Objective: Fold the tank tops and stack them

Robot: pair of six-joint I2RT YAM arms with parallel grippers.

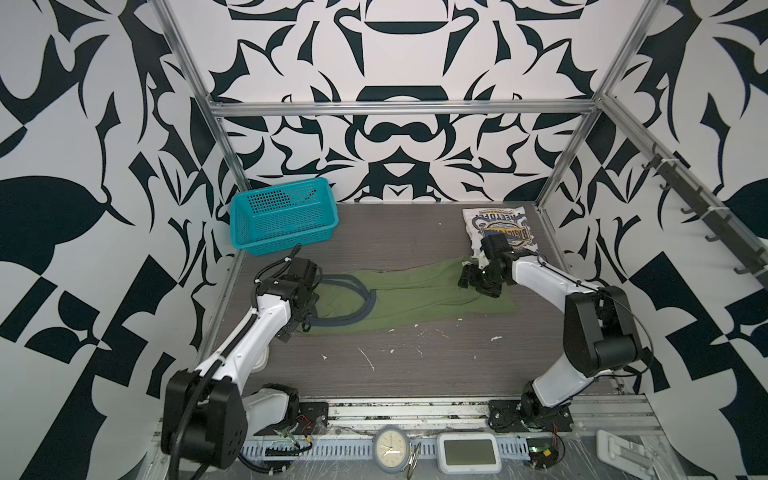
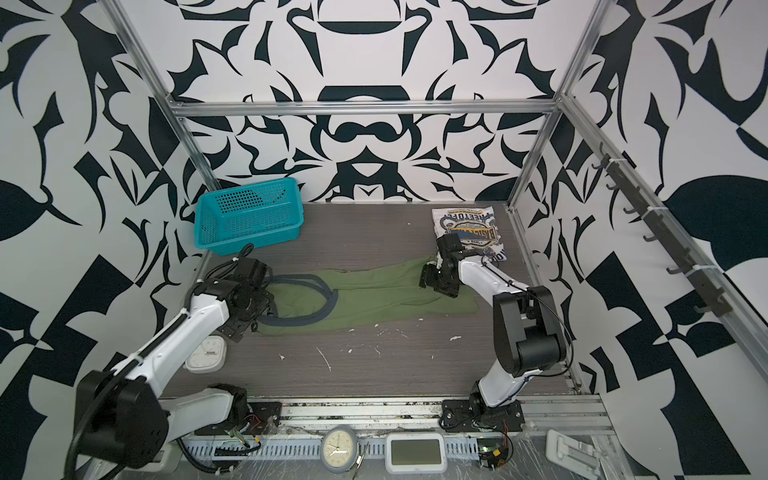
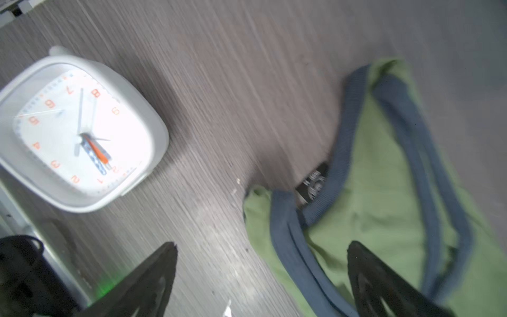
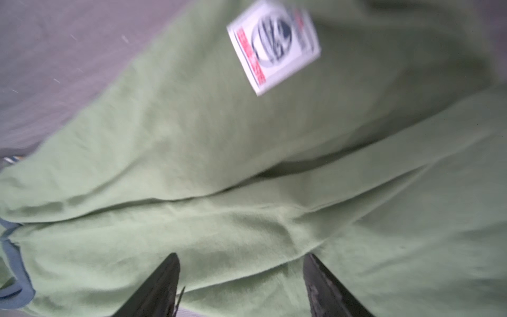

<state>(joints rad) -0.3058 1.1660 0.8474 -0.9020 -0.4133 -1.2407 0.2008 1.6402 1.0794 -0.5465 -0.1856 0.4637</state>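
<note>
The olive green tank top (image 1: 415, 291) fills the middle of both top views. It lies across the grey table (image 1: 415, 374) as a long band, seemingly folded lengthwise, with its navy-trimmed straps toward the left. We judge it half done: it still needs folding end to end and then carrying over to the stack. The white tank top (image 1: 498, 228) lies at the upper right of the table, folded into a compact rectangle with its badge print up. That garment looks finished and marks where the stack should go. We cannot tell whether it touches the green top's right end, because the right arm covers that spot.

The left gripper (image 3: 263, 244) hangs over the strap end with its fingers spread and nothing between them. The right gripper (image 4: 241, 255) sits above the green cloth at the other end, fingers also spread, with no fold pinched.

The teal mesh basket (image 1: 282, 226) stands at the upper left, apart from the cloth. A white square alarm clock (image 3: 79, 129) lies near the strap end beside the left arm and could crowd that arm's sweep.
</note>
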